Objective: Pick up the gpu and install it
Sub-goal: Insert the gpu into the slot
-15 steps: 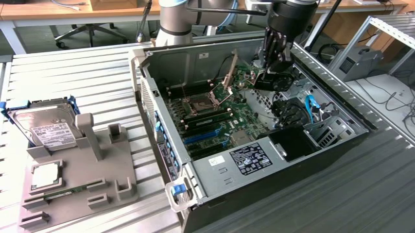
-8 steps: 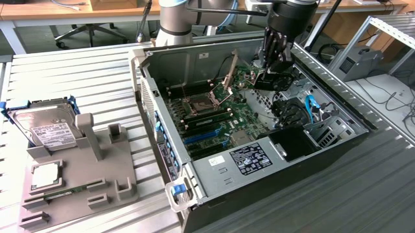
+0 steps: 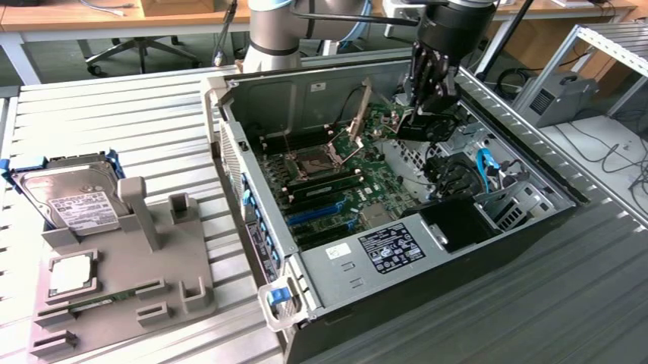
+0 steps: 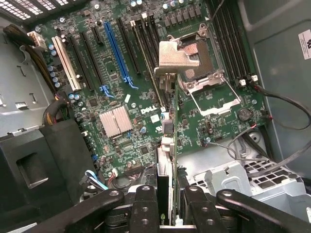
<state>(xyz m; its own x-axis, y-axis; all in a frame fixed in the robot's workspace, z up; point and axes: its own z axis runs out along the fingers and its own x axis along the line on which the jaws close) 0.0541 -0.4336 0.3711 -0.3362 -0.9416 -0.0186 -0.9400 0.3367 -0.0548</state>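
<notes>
Leftmost, in the exterior view: a hard drive [image 3: 69, 199] with a white label, standing tilted in a blue bracket at the back of a grey parts holder [image 3: 152, 250].

Centre: an open computer case [image 3: 228, 144] lying on its side. Inside it are the motherboard [image 3: 339, 182], an open CPU socket [image 3: 309, 163], blue expansion slots [image 3: 314, 216] and a labelled power supply [image 3: 390, 249] at the near end.

Toward the exterior view's right: the gripper [image 3: 430, 91], reaching down into the case. Its fingers are pinched on the gpu [image 3: 420, 125], which is held over the board beside the drive bays.

Wrist view: the gripper [image 4: 167, 196] has black fingers [image 4: 146, 204] on either side of the gpu [image 4: 166, 160]. The card is seen edge-on, with its silver end bracket [image 4: 177, 53] farthest from the camera, over the motherboard [image 4: 116, 87] near the socket. Whether the card touches a slot cannot be told.
</notes>
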